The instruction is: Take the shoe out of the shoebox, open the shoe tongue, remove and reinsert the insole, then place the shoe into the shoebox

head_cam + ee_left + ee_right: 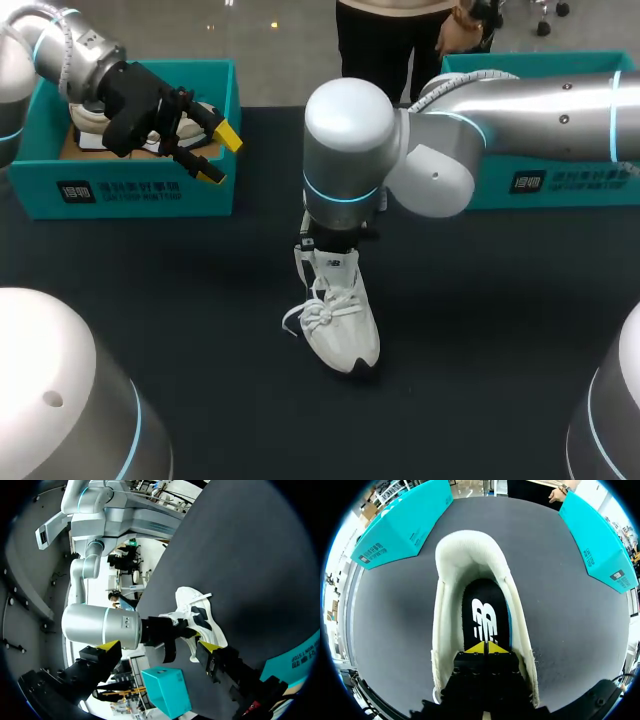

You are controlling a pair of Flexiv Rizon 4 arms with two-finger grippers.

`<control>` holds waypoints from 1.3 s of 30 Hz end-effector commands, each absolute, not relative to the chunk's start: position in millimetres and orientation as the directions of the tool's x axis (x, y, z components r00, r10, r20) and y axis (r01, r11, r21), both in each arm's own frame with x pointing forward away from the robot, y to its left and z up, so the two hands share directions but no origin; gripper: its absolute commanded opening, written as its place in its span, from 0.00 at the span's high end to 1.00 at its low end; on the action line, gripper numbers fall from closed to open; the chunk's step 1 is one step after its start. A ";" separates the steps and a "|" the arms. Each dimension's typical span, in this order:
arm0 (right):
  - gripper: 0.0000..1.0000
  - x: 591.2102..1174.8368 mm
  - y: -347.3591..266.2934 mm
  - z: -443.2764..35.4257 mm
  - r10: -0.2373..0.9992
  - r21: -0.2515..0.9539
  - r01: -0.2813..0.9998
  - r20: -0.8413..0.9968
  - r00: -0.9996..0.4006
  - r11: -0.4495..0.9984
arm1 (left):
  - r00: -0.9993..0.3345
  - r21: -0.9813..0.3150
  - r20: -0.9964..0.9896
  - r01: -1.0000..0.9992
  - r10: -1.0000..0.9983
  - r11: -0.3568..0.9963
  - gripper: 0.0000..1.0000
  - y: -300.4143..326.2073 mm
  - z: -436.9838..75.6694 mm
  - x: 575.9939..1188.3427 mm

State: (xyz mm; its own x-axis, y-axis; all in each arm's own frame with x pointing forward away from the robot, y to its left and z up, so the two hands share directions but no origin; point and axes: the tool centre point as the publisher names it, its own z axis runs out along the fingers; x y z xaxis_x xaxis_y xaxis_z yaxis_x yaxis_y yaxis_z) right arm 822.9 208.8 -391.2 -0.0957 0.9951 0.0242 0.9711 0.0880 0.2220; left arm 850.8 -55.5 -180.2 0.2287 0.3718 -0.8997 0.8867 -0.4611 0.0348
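Workpiece: the white lace-up sneaker point(340, 320) stood on the black table point(480, 330), near its middle, toe toward the near edge. The right gripper point(485, 647) sat inside the sneaker's heel opening, with its yellow tips pressed together above the black insole point(485, 615). Farther left, the left gripper point(220, 155) hung over the right end of the teal cardboard shoebox point(130, 190), fingers spread, holding nothing. A second teal shoebox point(560, 185) lay at far right.
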 end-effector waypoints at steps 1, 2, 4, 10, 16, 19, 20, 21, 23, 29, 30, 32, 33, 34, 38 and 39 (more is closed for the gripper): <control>1.00 830.7 207.1 -377.2 0.995 0.265 0.960 0.019 -0.100 0.092 | 0.231 0.035 -0.898 0.886 0.374 -0.462 0.00 -55.2 -180.0 850.4; 1.00 834.7 207.5 -376.7 0.995 0.273 0.958 0.020 -0.102 0.093 | 0.231 0.035 -0.898 0.886 0.374 -0.462 0.00 -55.2 -180.0 850.4; 1.00 842.4 208.5 -376.7 0.994 0.293 0.951 0.014 -0.106 0.097 | 0.231 0.035 -0.898 0.886 0.374 -0.462 0.00 -55.2 -180.0 850.4; 1.00 855.8 211.3 -386.6 0.992 0.308 0.944 -0.009 -0.124 0.121 | 0.231 0.035 -0.898 0.886 0.374 -0.462 0.00 -55.2 -180.0 850.4; 1.00 858.9 213.2 -405.8 0.991 0.272 0.953 -0.004 -0.135 0.131 | 0.231 0.035 -0.898 0.886 0.374 -0.462 0.00 -55.2 -180.0 850.4; 1.00 858.4 214.9 -412.5 0.990 0.259 0.956 -0.002 -0.140 0.136 | 0.231 0.035 -0.898 0.886 0.374 -0.462 0.00 -55.2 -180.0 850.4; 1.00 858.0 215.3 -414.0 0.990 0.255 0.957 0.000 -0.141 0.136 | 0.231 0.035 -0.898 0.886 0.374 -0.462 0.00 -55.2 -180.0 850.4; 1.00 857.8 215.6 -415.3 0.990 0.250 0.959 0.005 -0.139 0.133 | 0.231 0.035 -0.898 0.886 0.374 -0.462 0.00 -55.2 -180.0 850.4; 1.00 856.0 216.6 -417.5 0.990 0.242 0.961 0.009 -0.139 0.133 | 0.231 0.035 -0.898 0.886 0.374 -0.462 0.00 -55.2 -180.0 850.4; 1.00 849.2 214.8 -404.5 0.992 0.221 0.967 0.001 -0.130 0.126 | 0.231 0.035 -0.898 0.886 0.374 -0.462 0.00 -55.2 -180.0 850.4; 1.00 848.9 212.4 -400.0 0.992 0.221 0.967 -0.003 -0.129 0.127 | 0.231 0.035 -0.898 0.886 0.374 -0.462 0.00 -55.2 -180.0 850.4; 1.00 847.6 208.9 -391.8 0.991 0.214 0.968 -0.002 -0.131 0.128 | 0.231 0.035 -0.898 0.886 0.374 -0.462 0.00 -55.2 -180.0 850.4; 1.00 847.1 207.0 -388.4 0.991 0.209 0.969 -0.012 -0.135 0.135 | 0.231 0.035 -0.898 0.886 0.374 -0.462 0.00 -55.2 -180.0 850.4; 1.00 846.7 205.3 -385.8 0.991 0.209 0.968 -0.016 -0.136 0.136 | 0.231 0.035 -0.898 0.886 0.374 -0.462 0.00 -55.2 -180.0 850.4; 1.00 842.2 199.8 -378.7 0.989 0.185 0.972 -0.023 -0.143 0.145 | 0.231 0.035 -0.898 0.886 0.374 -0.462 0.00 -55.2 -180.0 850.4; 1.00 840.1 198.1 -378.4 0.989 0.172 0.974 -0.024 -0.144 0.146 | 0.231 0.035 -0.898 0.886 0.374 -0.462 0.00 -55.2 -180.0 850.4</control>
